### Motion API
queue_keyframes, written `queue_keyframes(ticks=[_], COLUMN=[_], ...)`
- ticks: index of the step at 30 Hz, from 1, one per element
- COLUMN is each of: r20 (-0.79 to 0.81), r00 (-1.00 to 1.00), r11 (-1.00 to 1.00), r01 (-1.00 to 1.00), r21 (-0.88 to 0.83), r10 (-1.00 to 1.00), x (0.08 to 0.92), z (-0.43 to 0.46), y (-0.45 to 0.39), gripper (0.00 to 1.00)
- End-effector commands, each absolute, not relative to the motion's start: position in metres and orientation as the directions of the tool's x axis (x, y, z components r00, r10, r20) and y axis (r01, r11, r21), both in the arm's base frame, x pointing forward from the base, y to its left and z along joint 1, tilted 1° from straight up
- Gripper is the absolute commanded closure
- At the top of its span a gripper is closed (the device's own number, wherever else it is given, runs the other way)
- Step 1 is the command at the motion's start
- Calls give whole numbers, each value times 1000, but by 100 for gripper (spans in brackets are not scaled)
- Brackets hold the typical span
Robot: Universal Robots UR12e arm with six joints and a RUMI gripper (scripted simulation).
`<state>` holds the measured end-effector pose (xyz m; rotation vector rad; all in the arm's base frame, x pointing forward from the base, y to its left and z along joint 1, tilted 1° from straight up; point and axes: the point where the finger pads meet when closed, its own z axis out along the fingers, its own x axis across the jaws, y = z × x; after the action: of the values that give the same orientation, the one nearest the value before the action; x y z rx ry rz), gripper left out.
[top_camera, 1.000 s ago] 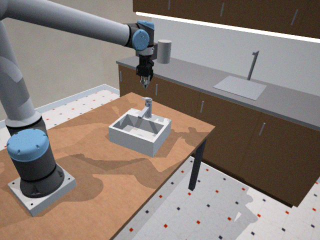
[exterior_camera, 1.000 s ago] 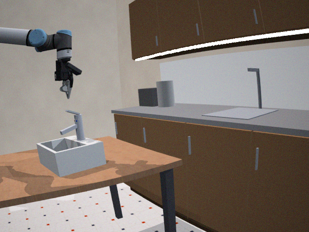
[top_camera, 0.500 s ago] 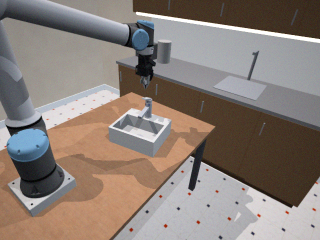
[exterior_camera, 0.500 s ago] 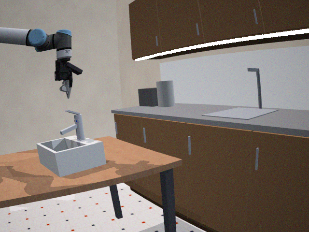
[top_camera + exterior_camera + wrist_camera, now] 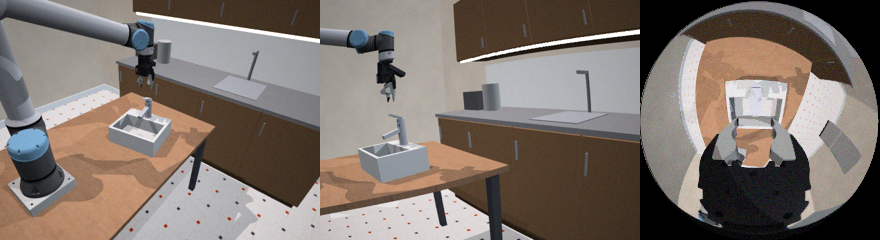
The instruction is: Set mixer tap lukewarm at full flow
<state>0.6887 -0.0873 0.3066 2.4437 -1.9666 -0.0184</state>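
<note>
"Where's the tap?"

"The tap (image 5: pixel 149 111) (image 5: pixel 402 134) (image 5: pixel 756 89) stands upright at the back of the basin (image 5: pixel 129 142) (image 5: pixel 405 165) (image 5: pixel 730 107), near the bench's (image 5: pixel 121 180) (image 5: pixel 454 160) (image 5: pixel 712 100) far edge, the one facing the cabinets. It's between that edge's two corners."

"And the gripper (image 5: pixel 145 87) (image 5: pixel 391 101) (image 5: pixel 754 118)?"

"Above the tap and apart from it. The jaws are released, part-way spread, with nothing between them."

"How does the lever (image 5: pixel 146 98) (image 5: pixel 394 115) lie?"

"It reaches out on the spout's (image 5: pixel 142 113) (image 5: pixel 391 133) side, its free end tipped up. I'd call it roughly in line with the spout, but I can't tell exactly from these angles, and the wrist view is too coarse to settle it."

"Is it up all the way?"

"I can't tell that either. Some lift shows; whether it's the full lift doesn't."

"So which step are we in?"

"The approach, I'd judge. Nothing touches the lever, and the setting isn't confirmed."

"What does the next move need?"

"Bring the jaws down to either side of the lever, with enough spread to clear it. Correct any turn until it points straight out over the spout, then raise it to its upper stop. If it's already centred, only the lift matters."

"What would spoil it?"

"A fingertip landing on top could press the lever down and cut the flow. A sideways pull during the lift could swing it toward hot or cold. I'd keep the lift in line with the spout, then back off without dragging it."
</note>
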Motion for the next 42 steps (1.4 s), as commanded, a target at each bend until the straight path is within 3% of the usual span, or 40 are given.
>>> queue_keyframes(ticks=[1,42], r20=[-6,-7], r00=[211,212], r11=[-211,-212], r01=[-977,-977], r21=[11,14], r10=[-977,-977], x=[687,687], z=[307,299], y=[-89,-89], gripper=[57,57])
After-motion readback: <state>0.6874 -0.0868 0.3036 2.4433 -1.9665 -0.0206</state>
